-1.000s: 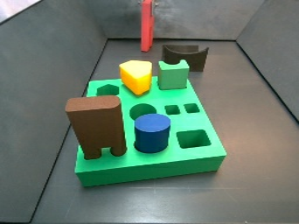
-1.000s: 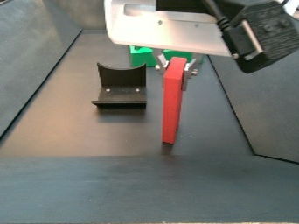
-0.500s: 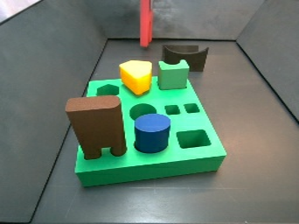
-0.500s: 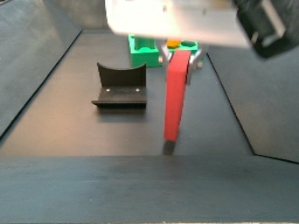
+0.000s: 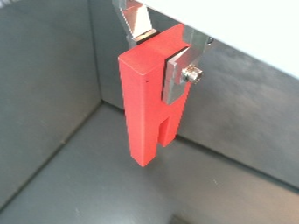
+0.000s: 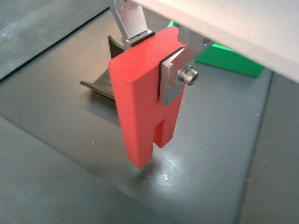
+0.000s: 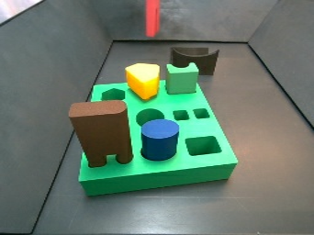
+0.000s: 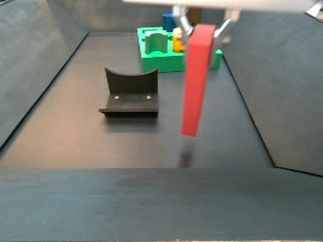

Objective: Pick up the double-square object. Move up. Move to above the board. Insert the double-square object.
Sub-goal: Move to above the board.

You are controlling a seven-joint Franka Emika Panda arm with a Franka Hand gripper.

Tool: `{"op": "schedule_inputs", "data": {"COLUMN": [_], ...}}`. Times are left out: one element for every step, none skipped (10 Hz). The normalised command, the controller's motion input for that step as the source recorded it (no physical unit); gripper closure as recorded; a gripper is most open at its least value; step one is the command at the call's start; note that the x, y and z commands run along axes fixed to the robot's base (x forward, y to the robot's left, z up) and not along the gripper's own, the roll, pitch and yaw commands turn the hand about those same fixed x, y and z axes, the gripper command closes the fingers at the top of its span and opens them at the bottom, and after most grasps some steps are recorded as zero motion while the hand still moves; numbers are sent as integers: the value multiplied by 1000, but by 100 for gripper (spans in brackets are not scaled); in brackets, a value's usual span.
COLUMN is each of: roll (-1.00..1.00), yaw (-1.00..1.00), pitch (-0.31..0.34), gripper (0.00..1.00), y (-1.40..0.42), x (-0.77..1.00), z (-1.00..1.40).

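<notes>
Smooth red double-square object (image 8: 195, 79) held aloft.
We see the gripper (image 5: 163, 54) clamped on its top; two square legs hang free.

I see the tool (image 5: 163, 54) clamping the double-square object (image 5: 149, 96) upright, clear of the floor (image 8: 139, 142), its 2 legs pointing down. The fixture (image 8: 127, 92) stands beside it on the floor, with the board (image 8: 158, 57) behind both.

The gripper (image 8: 203, 21) hangs at the floor's far end, clamping the tall red double-square object (image 8: 195, 80) clear of the floor. The dark L-shaped fixture (image 8: 127, 92) stands beside it. On the green square board (image 7: 216, 165), the two small square holes (image 7: 190, 115) lie unobstructed to the right of the brown two-legged block (image 7: 101, 132), blue cylinder (image 7: 161, 140) and yellow wedge (image 7: 143, 81).
</notes>
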Motion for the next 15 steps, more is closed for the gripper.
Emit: {"op": "schedule_inputs", "data": {"roll": [175,132,114,89,78,66,57,51,50,-85,-58,-47,-56,-22,12], "yaw": [159,93,70,44,31,24,20,17,18,793,694,488,351,173,77], "pitch": [92,37,26,24,26,28,41,75,92,165,143,83,45,13,2], "gripper": [100,100,100,100,100,100,100,100,100,100,100,100,100,100,100], "y": [-15,-13,-11,-9,-8,-5,-3,0,1,-1000,-1000,-1000,-1000,-1000,-1000], "x": [-303,-269,-252,-221,-193,-114,-64,-17,-2,89,89,86,85,85,82], "z": [1000,1000,1000,1000,966,724,543,311,200,79,81,84,84,84,88]}}
